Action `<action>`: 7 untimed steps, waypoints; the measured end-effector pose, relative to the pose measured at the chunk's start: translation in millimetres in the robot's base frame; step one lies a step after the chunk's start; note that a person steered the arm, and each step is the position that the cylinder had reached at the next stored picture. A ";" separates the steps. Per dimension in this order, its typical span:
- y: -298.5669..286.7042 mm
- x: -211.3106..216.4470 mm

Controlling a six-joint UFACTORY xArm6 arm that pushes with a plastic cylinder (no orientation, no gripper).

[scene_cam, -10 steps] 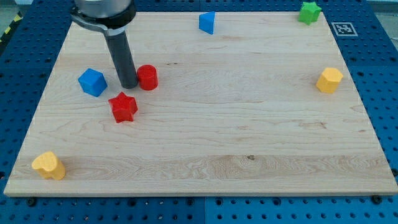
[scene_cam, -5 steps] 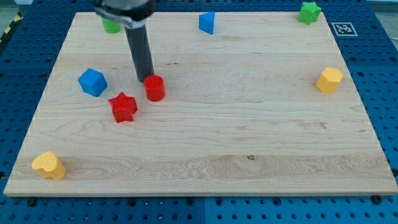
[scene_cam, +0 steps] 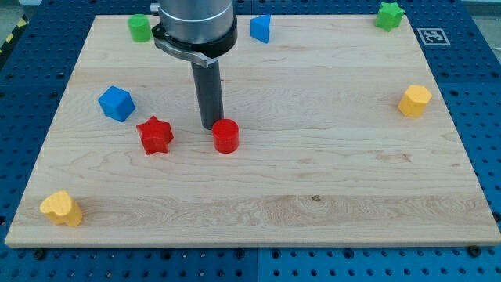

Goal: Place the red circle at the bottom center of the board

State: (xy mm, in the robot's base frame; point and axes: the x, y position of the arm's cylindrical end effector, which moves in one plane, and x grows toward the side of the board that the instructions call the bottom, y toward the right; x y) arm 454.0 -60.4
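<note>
**Red circle partway to bottom centre — push in progress**

- My tip (scene_cam: 210,127): a bare rod end with no jaws to open or close, so it grips nothing. It rests at the upper-left edge of the red circle (scene_cam: 225,135), touching or very nearly so.
- Red circle: left of centre, about mid-height on the board (scene_cam: 329,172) — not yet at the bottom centre. By my reckoning, a good stretch down and to the view's right remains.
- Red star (scene_cam: 155,135): just left of the circle, apart from it.
- Blue cube (scene_cam: 116,103): further left.
- Yellow block (scene_cam: 61,208): bottom-left corner, off the remaining path.
</note>
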 end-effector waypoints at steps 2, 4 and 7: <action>4.7 23.6; 53.5 69.3; 108.2 56.8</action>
State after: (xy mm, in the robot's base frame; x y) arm 510.9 47.8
